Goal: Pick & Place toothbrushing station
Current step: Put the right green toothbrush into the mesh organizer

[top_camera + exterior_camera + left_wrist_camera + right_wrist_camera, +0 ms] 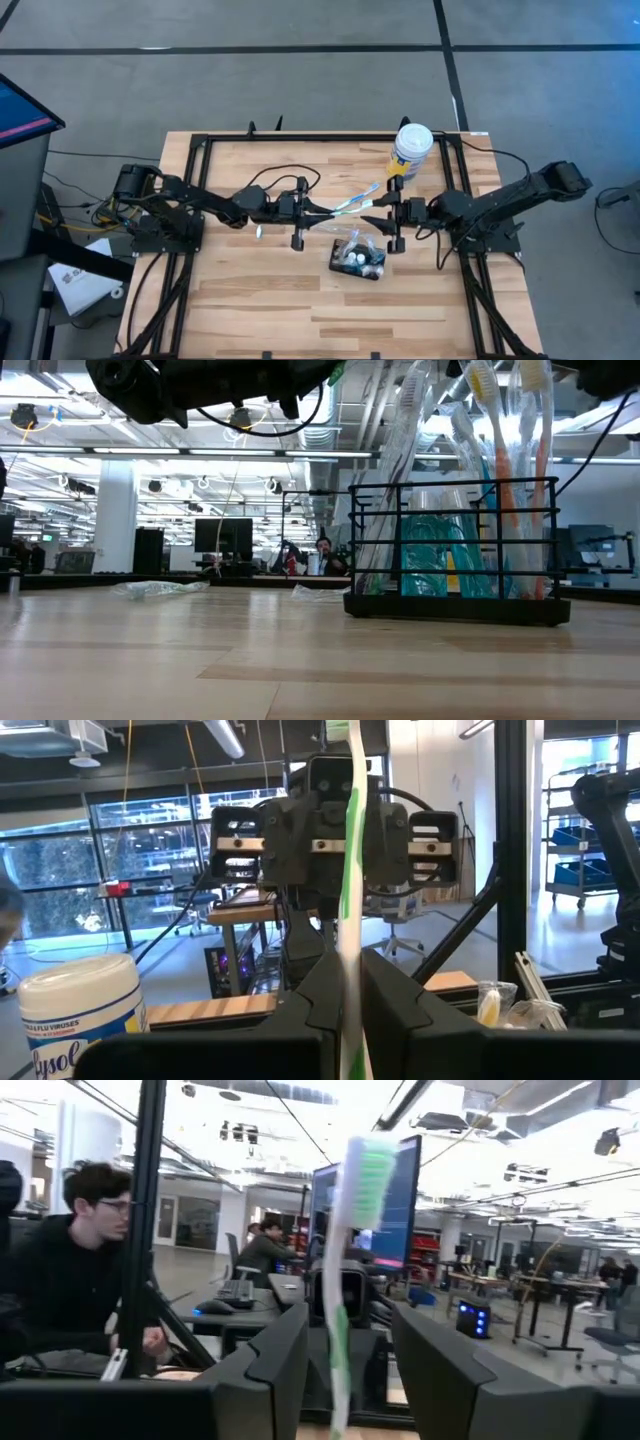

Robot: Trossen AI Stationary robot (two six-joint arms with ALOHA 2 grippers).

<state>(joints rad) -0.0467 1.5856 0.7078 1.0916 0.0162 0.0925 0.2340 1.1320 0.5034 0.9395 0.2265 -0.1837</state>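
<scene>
The two arms met over the middle of the wooden table (250, 290), their grippers facing each other above its far half. The left gripper (325, 208) reached in from the left and was clamped on a green-and-white toothbrush (352, 910), whose handle ran up between its closed fingers (300, 1010) in the left wrist view. The right gripper (372, 210) came in from the right, and its fingers (285, 1355) stood apart on either side of the same toothbrush (345, 1250) without pressing it, the bristled head showing between them.

The toothbrushing station (358, 259), a small black wire holder, sat on the table just nearer than the two grippers and a little right of centre. Seen from table height, the holder (455, 550) stood upright and carried several toothbrushes (505, 470) on end, along with teal packets.

A white-lidded tub of wipes (411, 150) with a yellow label stood at the far edge of the table, right of centre. In the room beyond the table a person (75, 1280) sat at a desk.
</scene>
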